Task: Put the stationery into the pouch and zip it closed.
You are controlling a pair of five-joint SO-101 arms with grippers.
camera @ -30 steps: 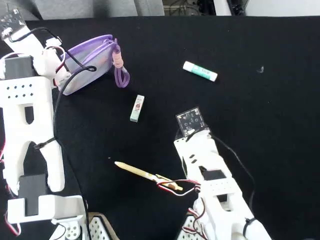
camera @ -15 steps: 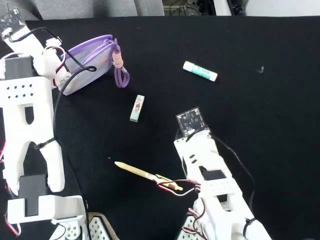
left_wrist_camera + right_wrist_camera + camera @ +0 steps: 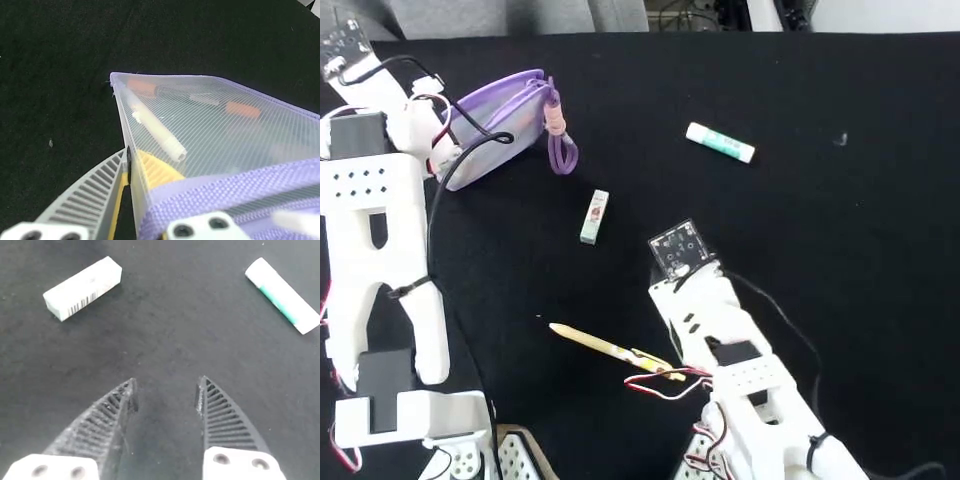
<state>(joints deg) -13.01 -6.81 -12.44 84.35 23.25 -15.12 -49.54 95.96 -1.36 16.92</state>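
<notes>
A clear pouch [image 3: 500, 125] with purple trim is held up over the far left of the black table. My left gripper [image 3: 127, 170] is shut on the pouch [image 3: 215, 130] at one corner; a white pen and small orange pieces show through its wall. A white eraser [image 3: 594, 216] lies mid-table, a white and green glue stick [image 3: 719, 142] farther right, and a yellow pencil [image 3: 610, 350] near the front. My right gripper [image 3: 165, 395] hangs open above bare table, short of the eraser [image 3: 83, 288] and the glue stick [image 3: 282, 295].
The pouch's purple strap loop [image 3: 561, 150] trails toward the eraser. Red and white wires [image 3: 655, 380] from the right arm [image 3: 705, 320] lie over the pencil's end. The table's far right is open black surface.
My right arm has swung a little to the left, toward the eraser. The left arm and the pouch have not moved.
</notes>
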